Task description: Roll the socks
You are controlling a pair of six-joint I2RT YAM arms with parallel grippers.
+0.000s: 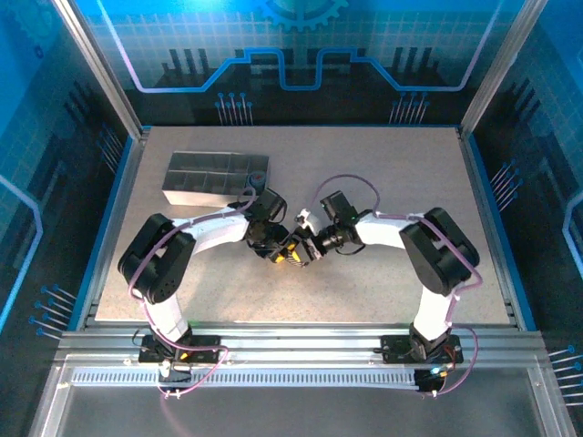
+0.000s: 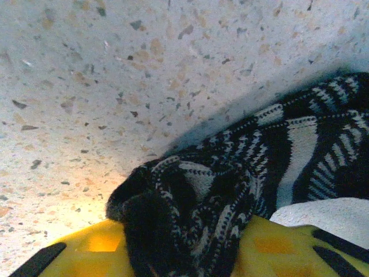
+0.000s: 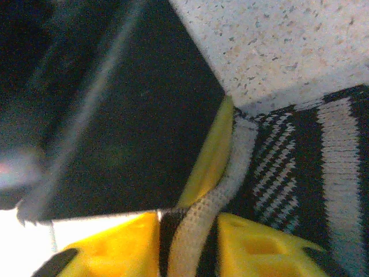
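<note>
Here, the left tool [image 2: 184,248] clamps the black striped sock [image 2: 230,167].

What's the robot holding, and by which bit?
The left end effector grips the black, white-striped fabric sock by its bunched end. The sock's pale edge sits in the right end effector; whether clamped, cannot tell.

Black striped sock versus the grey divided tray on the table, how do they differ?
The black knit sock with white stripes is soft and crumpled; the grey compartmented tray is rigid and box-shaped. The sock is patterned, the tray one plain colour. The sock lies bunched near the table's middle, the tray stands toward the far left. Both rest on the speckled table.
</note>
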